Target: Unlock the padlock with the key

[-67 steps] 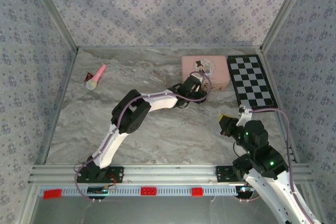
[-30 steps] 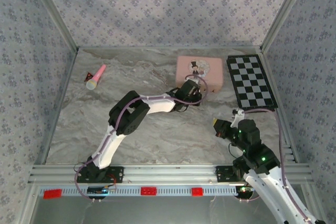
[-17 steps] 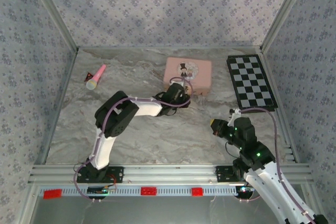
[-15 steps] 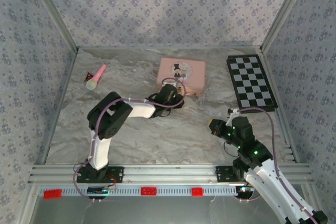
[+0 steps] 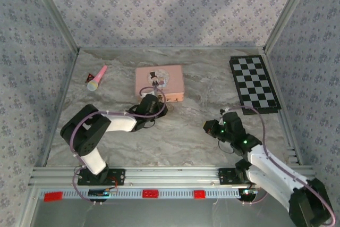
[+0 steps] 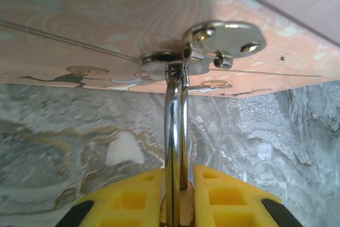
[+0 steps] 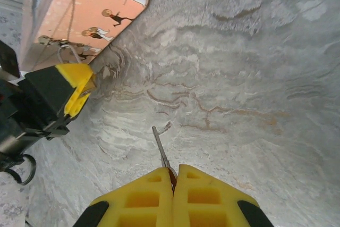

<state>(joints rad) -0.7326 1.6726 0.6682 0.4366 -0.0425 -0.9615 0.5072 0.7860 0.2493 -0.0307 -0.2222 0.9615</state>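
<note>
- The left gripper [image 6: 178,178] was clamped on the padlock [image 6: 176,136]. Its yellow fingers [image 6: 228,198] pinched the brass body, and the silver shackle [image 6: 175,94] ran up through the hasp [image 6: 223,38] of the pink tin [image 6: 95,19].
- The right gripper [image 7: 172,174] was pinching the key [image 7: 161,150], with the blade pointing forward and slightly left.
- From the key tip, the padlock lay ahead and to the left, well apart. The keyhole was hidden.

Left fingers [image 6: 122,198] have hauled padlock [image 6: 176,131] and pink tin [image 5: 159,78] leftward; right fingers [image 7: 143,200] followed
</note>
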